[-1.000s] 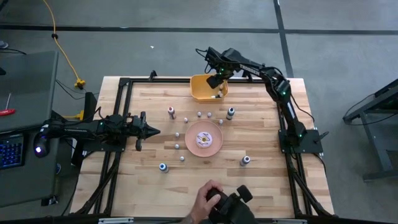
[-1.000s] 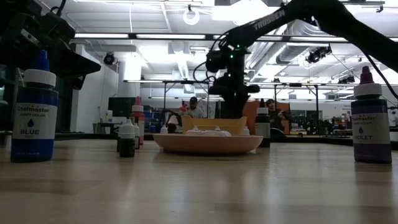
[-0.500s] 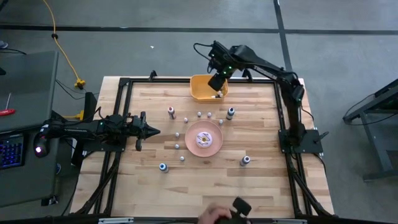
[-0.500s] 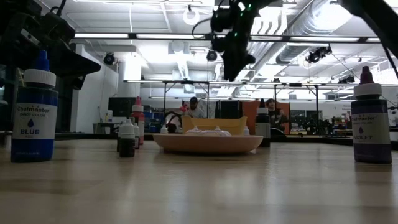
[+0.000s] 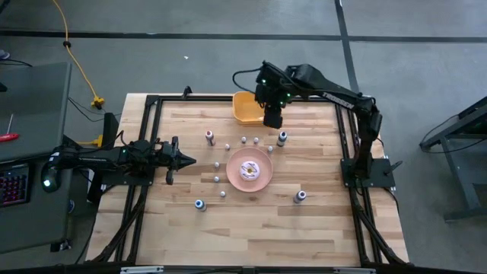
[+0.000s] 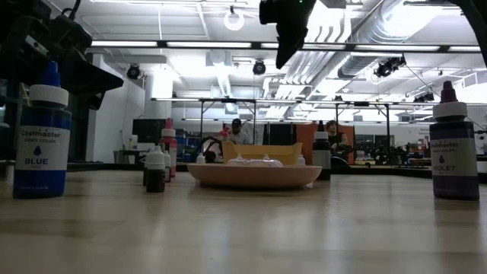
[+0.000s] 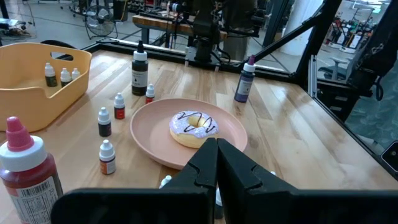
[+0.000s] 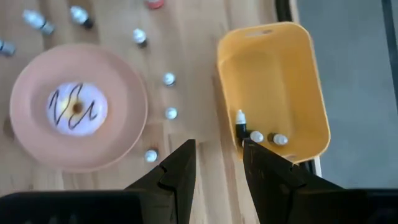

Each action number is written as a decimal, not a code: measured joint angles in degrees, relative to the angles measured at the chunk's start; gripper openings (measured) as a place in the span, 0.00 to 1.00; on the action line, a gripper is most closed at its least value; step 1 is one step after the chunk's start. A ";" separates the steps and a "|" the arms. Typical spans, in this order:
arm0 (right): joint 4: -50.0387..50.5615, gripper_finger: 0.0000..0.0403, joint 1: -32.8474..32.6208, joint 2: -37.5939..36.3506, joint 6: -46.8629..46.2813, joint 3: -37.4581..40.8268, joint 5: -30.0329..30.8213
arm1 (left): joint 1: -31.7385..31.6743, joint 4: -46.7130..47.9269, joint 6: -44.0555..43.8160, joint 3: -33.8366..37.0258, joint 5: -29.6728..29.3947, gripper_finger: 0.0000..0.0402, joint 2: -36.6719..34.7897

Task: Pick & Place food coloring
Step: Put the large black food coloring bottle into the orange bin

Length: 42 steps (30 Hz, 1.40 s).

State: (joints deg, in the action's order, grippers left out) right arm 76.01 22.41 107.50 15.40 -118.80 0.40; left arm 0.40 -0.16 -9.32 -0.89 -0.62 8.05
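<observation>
Two arms in the high view: right gripper (image 5: 272, 118) hangs beside the orange bin (image 5: 245, 107), left gripper (image 5: 186, 160) waits at the desk's (image 5: 319, 228) left edge. Small bottles (image 5: 243, 140) ring the pink plate (image 5: 237, 176).
Left wrist view: fingers (image 7: 233, 168) pressed together.
Right wrist view: fingers (image 8: 179, 169) apart, nothing between; three bottles (image 8: 256, 136) lie in the bin.

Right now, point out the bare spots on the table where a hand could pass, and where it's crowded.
Free: the strip between the plate and the right arm's base, apart from one bottle, and the near edge below the blue bottle. Crowded: small bottles cluster between the bin and the plate, under the right gripper.
</observation>
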 joint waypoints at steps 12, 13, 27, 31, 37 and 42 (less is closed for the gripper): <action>11.18 0.31 -4.74 0.00 -13.09 0.00 0.54 | -0.01 0.00 0.02 0.00 -0.01 0.00 0.01; 12.01 0.31 -4.93 0.00 -15.64 0.00 0.58 | -0.02 -0.02 0.02 0.00 -0.02 0.00 0.00; 9.62 0.31 -5.40 -6.57 -53.18 17.28 3.28 | -0.01 -0.02 0.02 0.01 -0.02 0.00 0.01; 2.97 0.32 -3.86 -10.19 -55.59 25.53 2.29 | -0.01 -0.02 0.01 0.01 -0.11 0.00 0.02; -4.19 0.43 -1.65 -11.63 -55.59 32.77 -1.46 | -0.01 -0.02 0.01 0.00 -0.15 0.00 0.01; -7.96 0.52 0.42 -11.63 -54.28 34.23 -0.85 | 0.00 -0.02 0.02 0.00 -0.15 0.00 0.02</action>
State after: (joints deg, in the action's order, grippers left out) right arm 68.05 22.83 95.88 -38.88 -84.58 -0.45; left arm 0.40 -0.19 -9.30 -0.88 -0.78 8.08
